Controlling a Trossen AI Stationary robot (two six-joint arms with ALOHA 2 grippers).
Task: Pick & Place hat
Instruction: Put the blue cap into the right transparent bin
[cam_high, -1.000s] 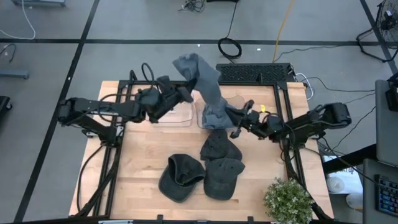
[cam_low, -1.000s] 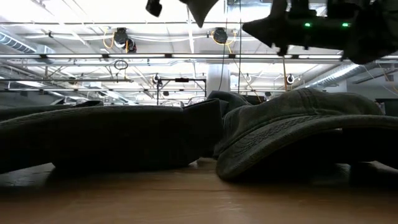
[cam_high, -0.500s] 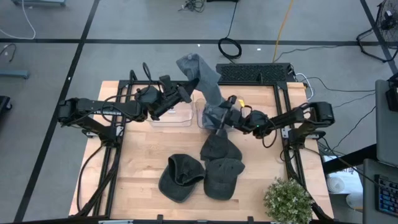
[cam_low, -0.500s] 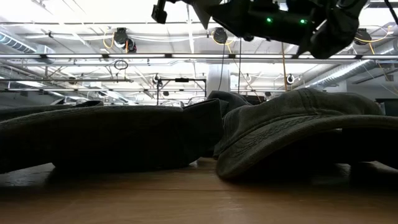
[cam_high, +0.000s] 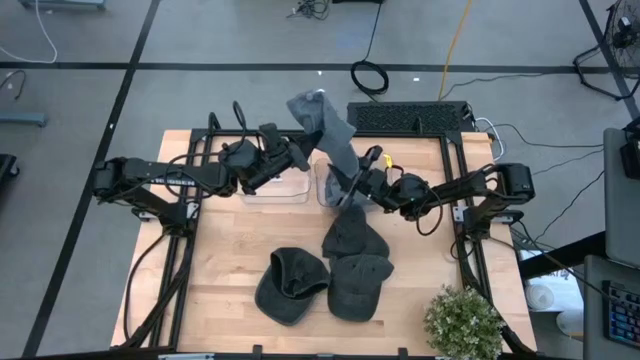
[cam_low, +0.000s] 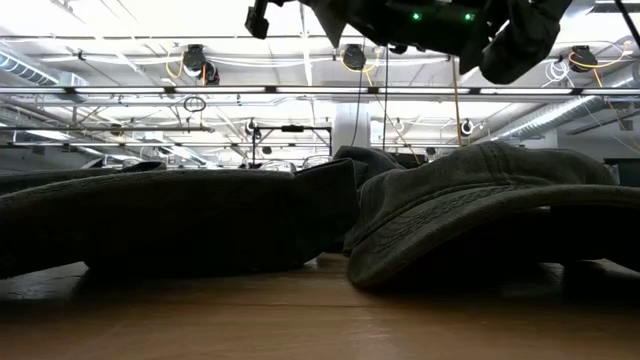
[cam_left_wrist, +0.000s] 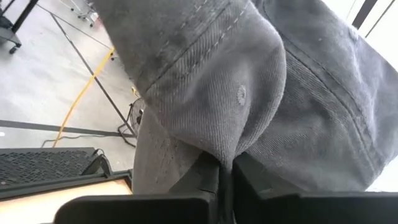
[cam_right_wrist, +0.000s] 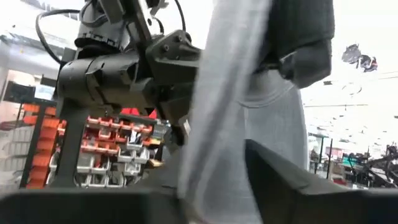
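A grey hat (cam_high: 328, 135) is lifted over the table's far middle. It fills the left wrist view (cam_left_wrist: 249, 81) and hangs as a grey strip in the right wrist view (cam_right_wrist: 230, 112). My left gripper (cam_high: 298, 150) is shut on it. My right gripper (cam_high: 358, 186) is open at the hat's lower end (cam_high: 345, 185), a finger on each side of the hanging cloth; I cannot tell whether they touch it. Three more dark hats (cam_high: 352, 236), (cam_high: 291, 284), (cam_high: 358, 284) lie on the wood table (cam_high: 220, 270). My left gripper pinches a fold of the hat's crown (cam_left_wrist: 225, 158) between its two fingers. The fingers come level from the table's left side. The hat is lifted clear, its upper part standing above the fingers and the rest hanging down toward the right gripper.
Two clear bins (cam_high: 278, 185), (cam_high: 330, 192) stand at the far middle under the lifted hat. A potted plant (cam_high: 462, 320) stands at the near right corner. In the low view the lying hats (cam_low: 470, 210) fill the foreground.
My right gripper has gone toward the table's left and far edge, up to the hanging lower end of the lifted hat. My left gripper has kept its hold and barely moved; the hat's hanging part has drawn narrower.
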